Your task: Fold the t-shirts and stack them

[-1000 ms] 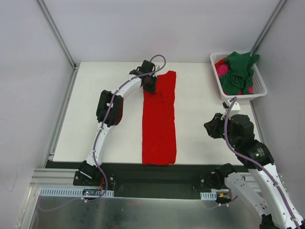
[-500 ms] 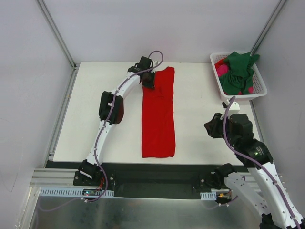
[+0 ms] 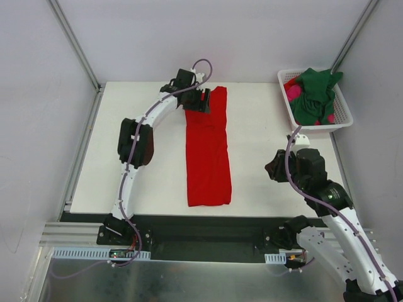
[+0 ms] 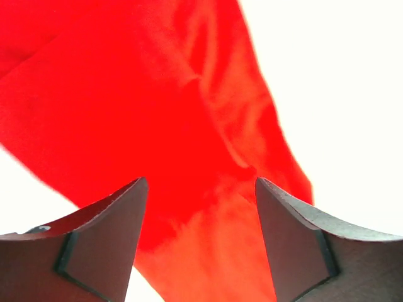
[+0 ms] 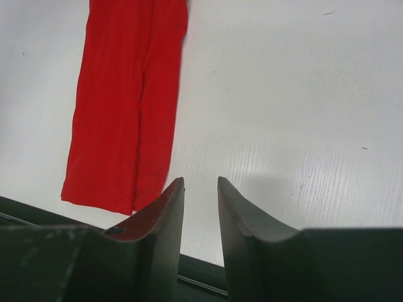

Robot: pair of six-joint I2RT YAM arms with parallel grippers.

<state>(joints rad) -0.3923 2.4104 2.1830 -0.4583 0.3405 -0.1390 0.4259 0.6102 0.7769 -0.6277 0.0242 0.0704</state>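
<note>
A bright red t-shirt (image 3: 206, 151) lies on the white table (image 3: 264, 132) as a long narrow strip running from the far edge toward the near edge. My left gripper (image 3: 203, 100) hovers over the strip's far end, jaws open. In the left wrist view the red t-shirt (image 4: 157, 94) lies rumpled below the left gripper (image 4: 200, 189), and nothing is held. My right gripper (image 3: 272, 168) stands to the right of the strip. In the right wrist view the right gripper (image 5: 200, 182) shows a narrow empty gap, with the red t-shirt (image 5: 126, 107) to its left. A dark green t-shirt (image 3: 315, 94) and a magenta-pink t-shirt (image 3: 294, 92) are bundled in the basket.
A white slotted basket (image 3: 318, 128) stands at the table's far right corner. Metal frame posts rise at the back corners. A dark rail (image 3: 208, 229) runs along the near table edge between the arm bases.
My left gripper has opened and let go of the red shirt's far end after drawing it slightly farther and leftward. The right gripper's jaws have parted a little.
</note>
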